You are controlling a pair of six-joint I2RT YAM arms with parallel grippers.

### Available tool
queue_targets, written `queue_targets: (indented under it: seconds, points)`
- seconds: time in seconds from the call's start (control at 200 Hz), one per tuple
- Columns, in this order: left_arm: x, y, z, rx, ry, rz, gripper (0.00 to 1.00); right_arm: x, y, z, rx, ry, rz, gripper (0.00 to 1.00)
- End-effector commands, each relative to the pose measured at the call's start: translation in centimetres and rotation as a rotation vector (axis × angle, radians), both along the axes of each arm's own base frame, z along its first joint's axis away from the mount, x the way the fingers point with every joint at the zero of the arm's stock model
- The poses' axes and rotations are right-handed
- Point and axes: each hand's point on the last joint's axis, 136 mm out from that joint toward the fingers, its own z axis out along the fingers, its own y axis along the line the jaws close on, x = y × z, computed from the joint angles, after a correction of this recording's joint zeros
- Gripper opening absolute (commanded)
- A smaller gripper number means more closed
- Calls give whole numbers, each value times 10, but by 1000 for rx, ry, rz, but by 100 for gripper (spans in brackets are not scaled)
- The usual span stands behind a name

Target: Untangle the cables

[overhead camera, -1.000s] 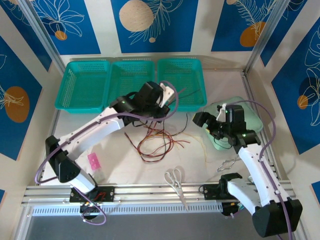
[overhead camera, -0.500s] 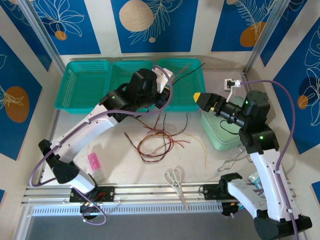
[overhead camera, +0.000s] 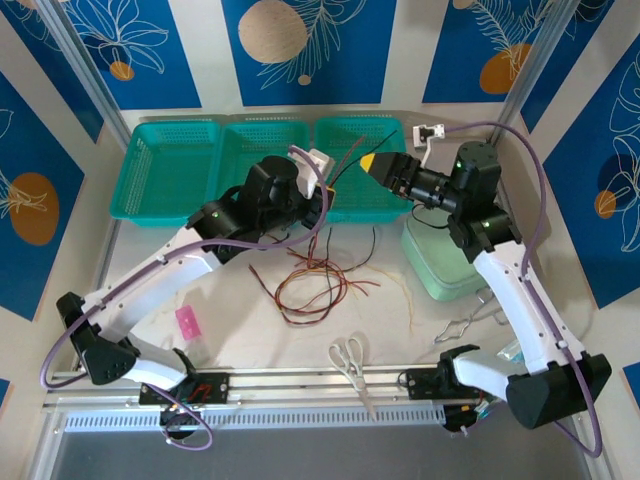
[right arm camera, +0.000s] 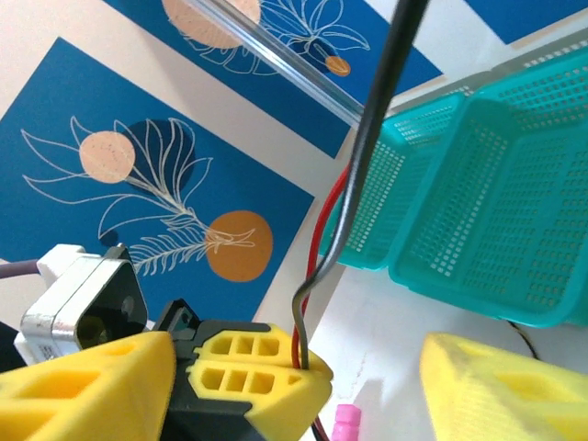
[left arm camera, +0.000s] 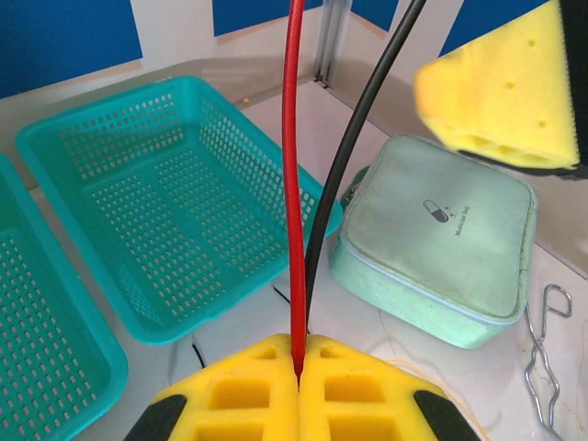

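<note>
The cables lie mostly as a loose tangle (overhead camera: 315,280) of red, brown, black and tan wires on the table's middle. My left gripper (overhead camera: 328,188) is raised above it, shut on a red cable (left arm camera: 292,184) that rises straight out of its yellow pads (left arm camera: 248,390). A black cable (left arm camera: 354,138) runs up right beside the red one. My right gripper (overhead camera: 375,162) faces the left one from the right and stands open. In the right wrist view, the left gripper's tip (right arm camera: 262,372) and both cable strands sit between its fingers (right arm camera: 501,386).
Three teal baskets (overhead camera: 165,170) line the back of the table. A mint-green pouch (overhead camera: 445,265) lies at the right, with a bent metal wire clip (overhead camera: 462,322) in front of it. Scissors (overhead camera: 350,360) and a small pink piece (overhead camera: 187,322) lie near the front rail.
My right arm has swung up and left from over the pouch to the left gripper, its jaws narrowing. The left gripper has risen a little, still holding the red cable.
</note>
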Motion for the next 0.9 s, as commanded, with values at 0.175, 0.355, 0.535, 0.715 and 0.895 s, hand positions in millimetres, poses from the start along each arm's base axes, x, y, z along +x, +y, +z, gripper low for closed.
queue_targets:
  seconds: [0.175,0.355,0.535,0.715,0.895]
  points:
    - [-4,-3,10,-56,-7,-29,0,26,3,6,126,-41,-38,50]
    - [-6,-3,9,-59,-10,-43,0,35,5,1,131,-34,-36,39]
    - [-7,-2,6,-58,-4,-41,0,35,7,-2,138,-27,-26,7]
    - [-6,0,4,-66,-4,-37,59,29,5,-8,124,-34,-38,0]
    - [-15,-1,31,-323,33,-198,73,24,5,-6,110,-57,-24,0]
